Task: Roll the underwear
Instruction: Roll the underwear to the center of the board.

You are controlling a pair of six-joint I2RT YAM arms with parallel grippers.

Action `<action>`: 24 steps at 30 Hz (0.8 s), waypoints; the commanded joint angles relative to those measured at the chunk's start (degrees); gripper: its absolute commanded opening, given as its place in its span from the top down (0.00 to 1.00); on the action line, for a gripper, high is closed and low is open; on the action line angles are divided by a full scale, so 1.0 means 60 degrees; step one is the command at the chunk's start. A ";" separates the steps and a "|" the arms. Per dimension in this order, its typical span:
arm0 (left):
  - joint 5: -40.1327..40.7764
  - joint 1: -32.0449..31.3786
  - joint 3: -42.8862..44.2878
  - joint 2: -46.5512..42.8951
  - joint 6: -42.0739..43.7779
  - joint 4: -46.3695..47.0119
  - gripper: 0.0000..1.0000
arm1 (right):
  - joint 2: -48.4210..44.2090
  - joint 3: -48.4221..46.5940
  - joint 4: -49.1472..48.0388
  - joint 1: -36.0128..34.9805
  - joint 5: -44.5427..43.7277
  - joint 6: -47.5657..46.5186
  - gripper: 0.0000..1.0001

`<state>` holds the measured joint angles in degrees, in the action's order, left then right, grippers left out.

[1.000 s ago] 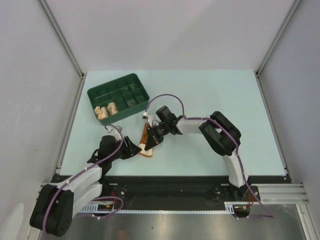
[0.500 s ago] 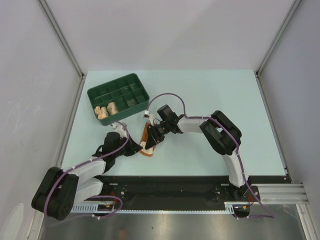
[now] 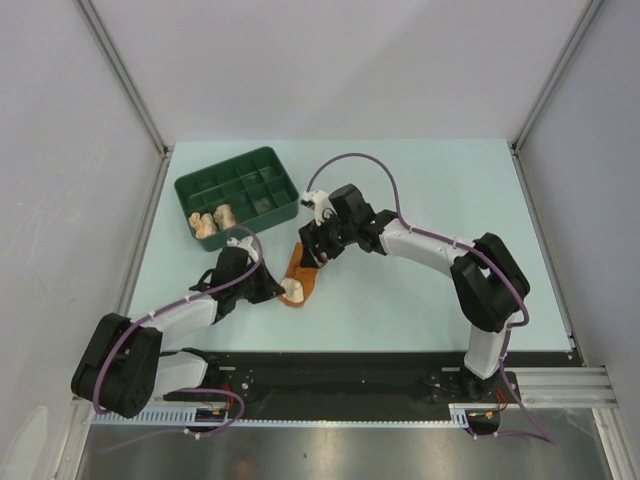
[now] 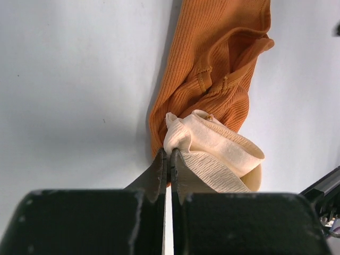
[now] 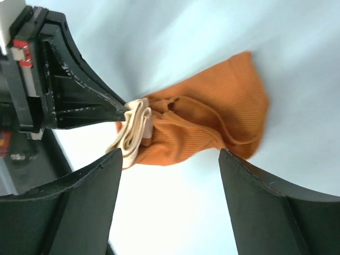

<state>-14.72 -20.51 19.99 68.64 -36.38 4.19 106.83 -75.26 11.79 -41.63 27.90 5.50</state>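
The rust-orange underwear (image 3: 302, 277) lies crumpled on the pale table between the two arms, its cream edging (image 4: 212, 146) bunched at the near end. My left gripper (image 3: 272, 291) is shut, its tips (image 4: 167, 154) pinching that cream edging. Over the right edge of the cloth's far half hovers my right gripper (image 3: 316, 249), open, with nothing between its fingers. In the right wrist view the orange underwear (image 5: 212, 119) lies past the wide-apart jaws (image 5: 170, 153), and the left gripper's fingers (image 5: 90, 103) meet the cream band. Two rolled garments, a pale peach one (image 3: 205, 224) and a cream one (image 3: 224, 213), sit in the tray.
The dark green compartment tray (image 3: 225, 165) stands at the back left of the table, close behind the left arm. White walls and metal posts enclose the table on three sides.
The right gripper has opened, let go of the orange underwear and drawn back toward the far side. The left gripper has moved in and shut on the cream edging.
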 commanded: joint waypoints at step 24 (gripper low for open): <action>-0.0681 -0.0053 0.1151 0.1084 0.0438 -0.0976 1.00 | -0.0228 0.1118 -0.1496 -0.2834 -0.2643 -0.2469 0.30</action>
<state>-17.32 -20.45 25.63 74.70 -35.48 0.14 102.96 -69.14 6.98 -59.59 11.46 -7.88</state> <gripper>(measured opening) 0.014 0.698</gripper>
